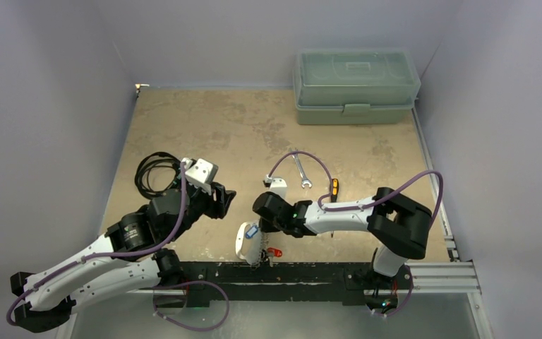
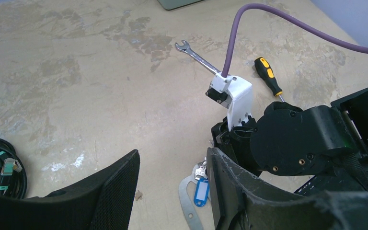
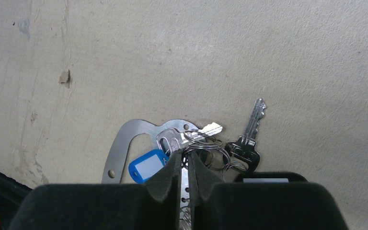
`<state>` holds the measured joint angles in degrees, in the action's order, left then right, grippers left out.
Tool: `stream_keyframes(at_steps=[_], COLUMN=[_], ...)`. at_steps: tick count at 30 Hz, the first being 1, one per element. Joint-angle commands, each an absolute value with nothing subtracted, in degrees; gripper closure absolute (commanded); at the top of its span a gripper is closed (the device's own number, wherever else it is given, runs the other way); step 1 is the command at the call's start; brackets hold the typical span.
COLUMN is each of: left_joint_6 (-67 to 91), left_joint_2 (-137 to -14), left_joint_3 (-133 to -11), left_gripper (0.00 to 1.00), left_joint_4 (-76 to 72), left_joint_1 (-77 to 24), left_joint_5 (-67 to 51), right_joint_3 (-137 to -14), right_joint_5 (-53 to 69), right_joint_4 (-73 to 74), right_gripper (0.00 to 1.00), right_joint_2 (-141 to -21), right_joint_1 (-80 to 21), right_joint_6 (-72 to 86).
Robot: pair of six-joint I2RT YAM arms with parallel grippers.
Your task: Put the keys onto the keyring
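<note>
Right wrist: pinching keyring (image 3: 120,143) edge with near-closed right fingers (image 3: 169,176), beside keys (image 3: 247,143). Holding nothing in wide-parted left fingers (image 2: 112,191).

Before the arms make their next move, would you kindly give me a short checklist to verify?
1. The right gripper straddles the straight edge of the keyring, pads close either side: ok.
2. That grip is firm enough to lift: cannot tell.
3. The left gripper is open and empty: ok.
4. The black-headed key is loose from the tangled rings: cannot tell.
5. The blue tag is out from between the pads: ok.
6. The wrench and screwdriver lie away from the keyring: ok.
</note>
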<state>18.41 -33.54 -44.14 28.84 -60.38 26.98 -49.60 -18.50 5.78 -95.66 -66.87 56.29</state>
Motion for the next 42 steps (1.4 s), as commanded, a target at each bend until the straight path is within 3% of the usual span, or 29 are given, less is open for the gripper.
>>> stream_keyframes(at_steps=[1, 5, 10, 17, 20, 26, 42], left_joint_6=[18.42, 18.46, 18.55, 18.54, 18.55, 18.49, 19.18], left_joint_2=[-33.75, -33.9, -34.04, -34.26, -34.23, -34.37, -33.86], left_joint_3=[-44.67, -44.65, -44.65, -44.65, -44.65, -44.73, -43.11], left_gripper=[0.47, 0.47, 0.47, 0.47, 0.47, 0.47, 0.44], left_joint_4=[28.48, 28.48, 28.54, 28.57, 28.65, 28.51, 22.1], left_joint_1=[-60.21, -60.21, -60.21, -60.21, -60.25, -60.27, -60.21], left_joint_5=[26.54, 26.63, 26.61, 26.63, 26.71, 26.28, 17.21], right_joint_3=[-51.79, -52.63, -52.65, -52.67, -52.12, -49.56, -33.68], right_joint_5=[-18.6, -18.65, -19.01, -19.31, -19.96, -21.94, -19.5], right_joint_4=[4.67, 4.66, 4.28, 4.31, 4.03, 1.84, -20.96], right_gripper=[0.89, 0.82, 0.83, 1.0, 1.0, 1.0, 1.0], right_joint_2=[-96.1, -96.82, -96.94, -97.08, -95.91, -89.01, -66.4], right_joint_1=[-67.24, -67.23, -67.24, -67.24, -67.24, -67.24, -67.24], right_joint_6=[55.71, 55.37, 55.28, 54.81, 54.92, 53.83, 48.64])
